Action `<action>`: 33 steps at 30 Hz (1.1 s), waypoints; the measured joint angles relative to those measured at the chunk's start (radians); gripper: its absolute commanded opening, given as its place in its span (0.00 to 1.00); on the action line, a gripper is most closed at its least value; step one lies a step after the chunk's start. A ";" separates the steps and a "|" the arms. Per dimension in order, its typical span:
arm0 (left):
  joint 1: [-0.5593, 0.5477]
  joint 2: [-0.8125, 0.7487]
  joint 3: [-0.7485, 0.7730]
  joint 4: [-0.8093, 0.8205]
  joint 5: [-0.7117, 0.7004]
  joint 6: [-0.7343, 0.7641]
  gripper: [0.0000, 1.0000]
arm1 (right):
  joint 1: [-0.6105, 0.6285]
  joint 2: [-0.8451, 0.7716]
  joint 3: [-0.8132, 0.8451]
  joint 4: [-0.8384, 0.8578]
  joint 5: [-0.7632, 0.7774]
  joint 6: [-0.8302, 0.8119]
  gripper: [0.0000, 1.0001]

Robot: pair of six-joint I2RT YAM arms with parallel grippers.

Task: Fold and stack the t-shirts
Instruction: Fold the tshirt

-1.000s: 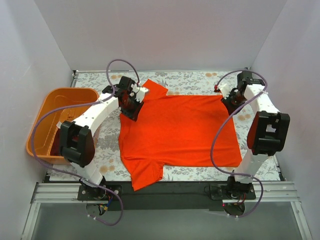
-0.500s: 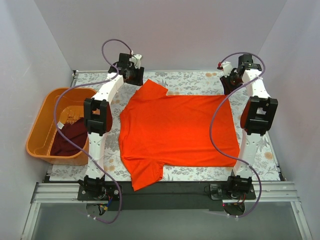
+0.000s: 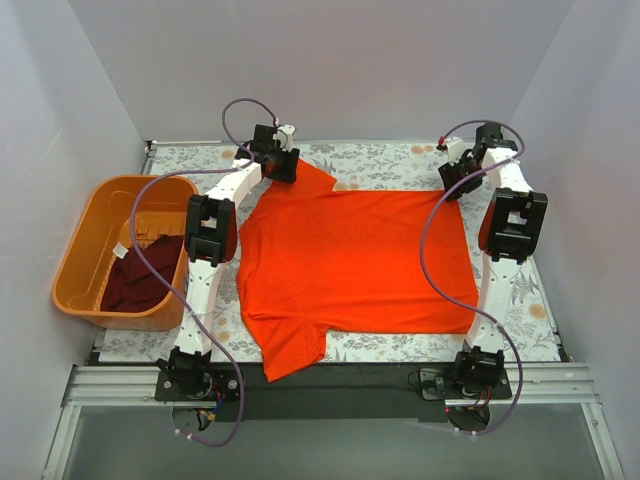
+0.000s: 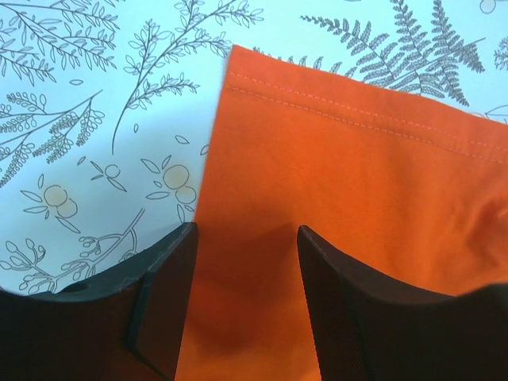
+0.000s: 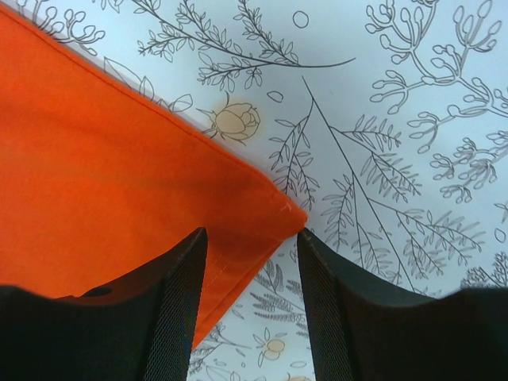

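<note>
Surroundings — basket, desk cover, enclosure.
An orange plastic basket point(image 3: 75, 250) sits at the left side of the desk point(image 3: 390, 155). The desk carries a pale cover point(image 4: 95, 119) printed with grey ferns, sprigs and small yellow flowers point(image 5: 236, 121) — it lies flat in both wrist views. Plain pale walls point(image 3: 330, 60) close in three sides; an aluminium rail point(image 3: 110, 385) runs along the near edge.

No words, numbers, brands or signs can be read in any view. A small white tag point(image 3: 122, 249) shows inside the rigid orange plastic basket point(image 3: 75, 250), at the edge of the dark maroon cloth t-shirt point(image 3: 140, 282) lying in it, but it is too small to read. Right of the basket, the patterned tabletop point(image 3: 390, 155) bears only line drawings of leaves, ferns and flowers, and the bright orange-red cloth t-shirt point(image 3: 350, 260) on it is plain
</note>
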 measured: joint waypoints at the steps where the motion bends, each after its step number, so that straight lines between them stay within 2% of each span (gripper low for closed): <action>1: 0.000 0.002 0.000 0.006 0.000 0.000 0.52 | 0.000 0.008 0.000 0.007 0.000 0.000 0.57; 6: -0.003 0.018 0.007 0.045 0.000 0.010 0.53 | 0.000 0.026 0.005 0.032 0.001 -0.010 0.57; 11: -0.014 0.048 0.035 0.086 -0.024 0.035 0.57 | 0.000 0.029 0.006 0.037 -0.003 -0.015 0.56; 12: -0.018 0.051 0.037 0.095 -0.033 0.037 0.58 | 0.000 0.030 0.008 0.037 -0.004 -0.015 0.55; 15: -0.027 0.064 0.048 0.112 -0.053 0.045 0.57 | 0.000 0.032 0.010 0.041 -0.011 -0.018 0.43; 16: -0.027 0.066 0.049 0.117 -0.058 0.045 0.54 | 0.000 0.032 0.010 0.041 -0.013 -0.020 0.33; 18: -0.028 0.066 0.049 0.119 -0.061 0.045 0.49 | 0.001 0.032 0.010 0.042 -0.018 -0.025 0.26; 19: -0.029 0.066 0.049 0.119 -0.061 0.046 0.44 | 0.002 0.032 0.010 0.042 -0.019 -0.029 0.18; 21: -0.032 0.066 0.050 0.120 -0.061 0.046 0.27 | 0.004 0.032 0.010 0.042 -0.023 -0.040 0.10; 22: -0.033 0.066 0.049 0.120 -0.059 0.051 0.20 | 0.004 0.032 0.010 0.043 -0.023 -0.042 0.02; 23: -0.034 0.066 0.049 0.120 -0.057 0.050 0.13 | 0.004 0.032 0.010 0.043 -0.023 -0.045 0.01; 24: -0.037 0.066 0.049 0.120 -0.057 0.054 0.00 | 0.004 0.032 0.010 0.044 -0.023 -0.045 0.01; 33: -0.031 0.073 0.064 0.124 -0.033 0.056 0.00 | 0.002 0.028 0.002 0.057 -0.041 -0.050 0.01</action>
